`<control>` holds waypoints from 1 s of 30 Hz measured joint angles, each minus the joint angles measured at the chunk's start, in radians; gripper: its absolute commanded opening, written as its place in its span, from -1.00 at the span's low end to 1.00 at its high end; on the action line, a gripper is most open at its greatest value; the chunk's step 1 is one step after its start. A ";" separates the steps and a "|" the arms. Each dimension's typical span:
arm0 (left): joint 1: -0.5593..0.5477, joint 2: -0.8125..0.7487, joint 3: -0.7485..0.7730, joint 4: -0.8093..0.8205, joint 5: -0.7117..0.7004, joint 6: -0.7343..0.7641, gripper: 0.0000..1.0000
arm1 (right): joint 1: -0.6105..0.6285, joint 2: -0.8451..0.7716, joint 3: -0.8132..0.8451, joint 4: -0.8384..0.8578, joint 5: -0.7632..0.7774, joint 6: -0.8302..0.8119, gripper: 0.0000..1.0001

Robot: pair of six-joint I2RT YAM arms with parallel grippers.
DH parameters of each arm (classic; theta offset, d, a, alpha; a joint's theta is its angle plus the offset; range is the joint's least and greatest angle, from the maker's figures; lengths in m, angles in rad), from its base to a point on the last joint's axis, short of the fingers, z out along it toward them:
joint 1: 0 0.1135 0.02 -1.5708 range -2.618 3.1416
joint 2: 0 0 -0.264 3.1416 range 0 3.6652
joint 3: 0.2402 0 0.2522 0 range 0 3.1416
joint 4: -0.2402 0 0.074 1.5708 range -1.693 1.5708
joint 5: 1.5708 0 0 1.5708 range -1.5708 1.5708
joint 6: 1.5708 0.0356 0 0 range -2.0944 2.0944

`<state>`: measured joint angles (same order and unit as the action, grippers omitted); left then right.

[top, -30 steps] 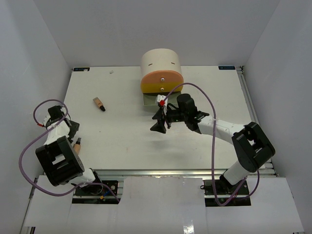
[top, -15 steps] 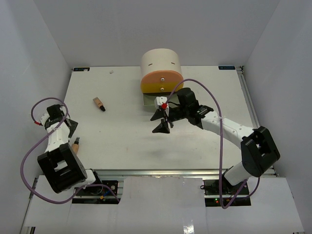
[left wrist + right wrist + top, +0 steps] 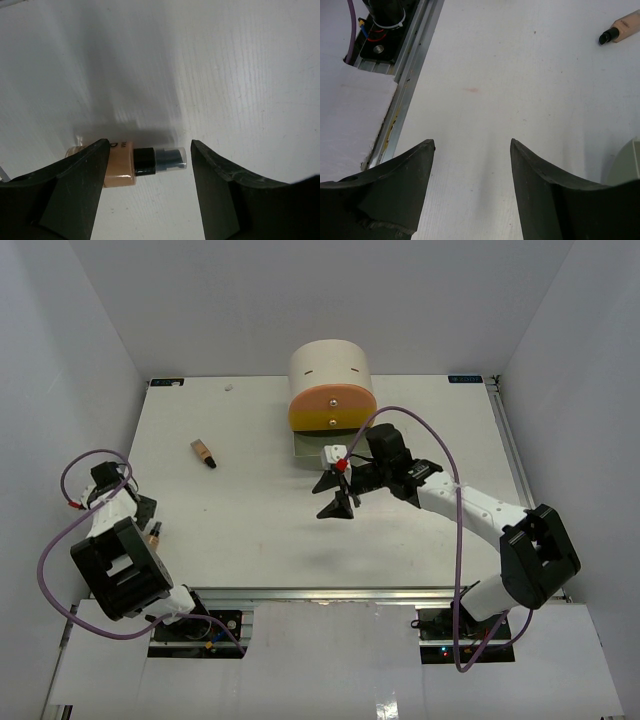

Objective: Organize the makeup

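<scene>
A tan bottle with a black collar and clear cap lies on the white table between the fingers of my left gripper. The jaws stand open: the bottle's body runs behind the left finger and a gap shows beside the cap. From above, this bottle and my left gripper sit at the table's near left edge. A second tan dark-capped bottle lies further back, also visible from the right wrist. My right gripper hovers open mid-table with nothing between its fingers.
The big cream drawer unit with its orange front stands at the back centre, with a grey piece jutting out at its base and showing as a grey-green corner. A metal rail runs along the table's near edge.
The left wrist has shifted toward the near left and its jaws stand a little wider around the bottle. The right gripper has drifted slightly toward the near edge, its elbow swinging right.
</scene>
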<state>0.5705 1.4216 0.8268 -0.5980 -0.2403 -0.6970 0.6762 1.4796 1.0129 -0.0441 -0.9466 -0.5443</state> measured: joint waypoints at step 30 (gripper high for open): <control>0.003 -0.254 -0.022 -0.048 0.300 0.103 0.69 | -0.093 -0.111 -0.078 0.023 -0.101 0.001 0.46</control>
<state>0.5732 1.1673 0.8051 -0.6462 0.0598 -0.5936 0.5828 1.3684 0.9348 -0.0215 -1.0475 -0.5438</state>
